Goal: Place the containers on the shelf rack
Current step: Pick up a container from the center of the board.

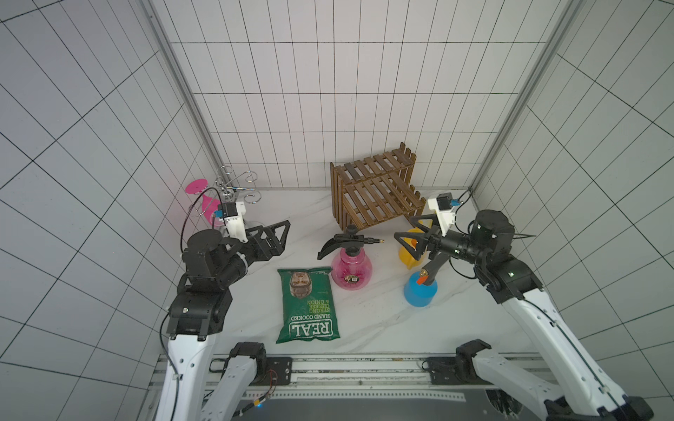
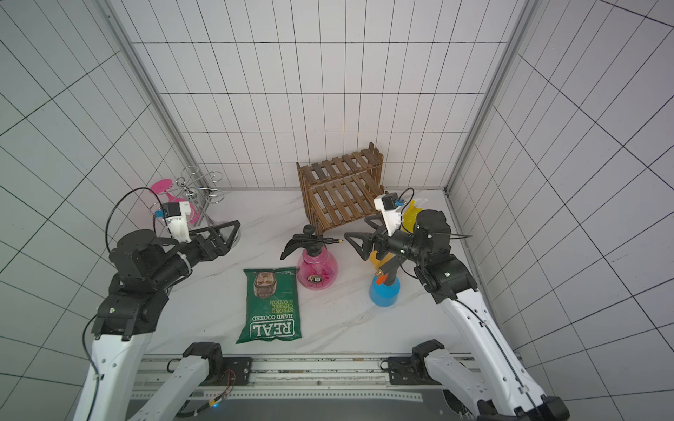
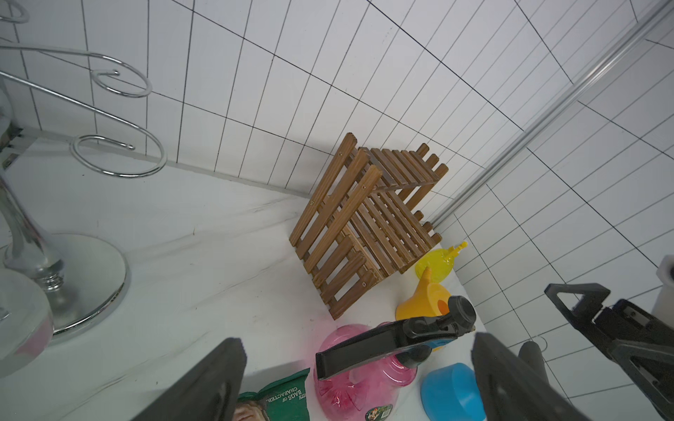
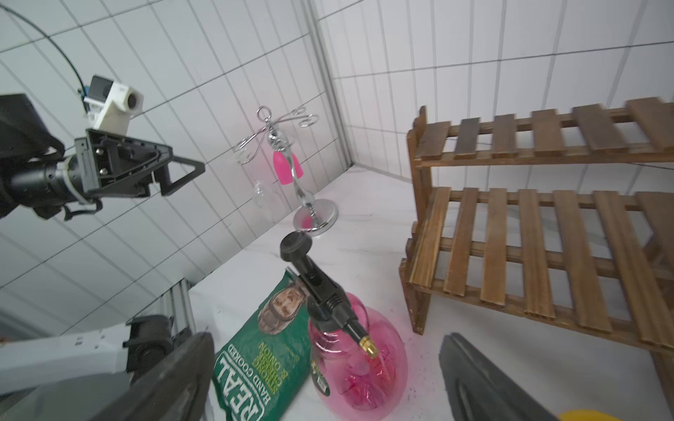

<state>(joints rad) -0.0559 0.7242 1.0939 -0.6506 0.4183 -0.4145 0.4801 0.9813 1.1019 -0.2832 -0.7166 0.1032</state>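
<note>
Watering can [image 1: 403, 255] sits half hidden, seemingly upright, beneath right gripper [image 1: 403, 227].

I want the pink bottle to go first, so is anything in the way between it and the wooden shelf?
Nothing visible does. Only bare table lies between the pink sprayer and the shelf rack. The green crisp bag lies on the sprayer's other side, away from the rack.

The shelf rack [image 1: 379, 195] lies bare; the pink sprayer [image 1: 352, 270] fronts it.
</note>
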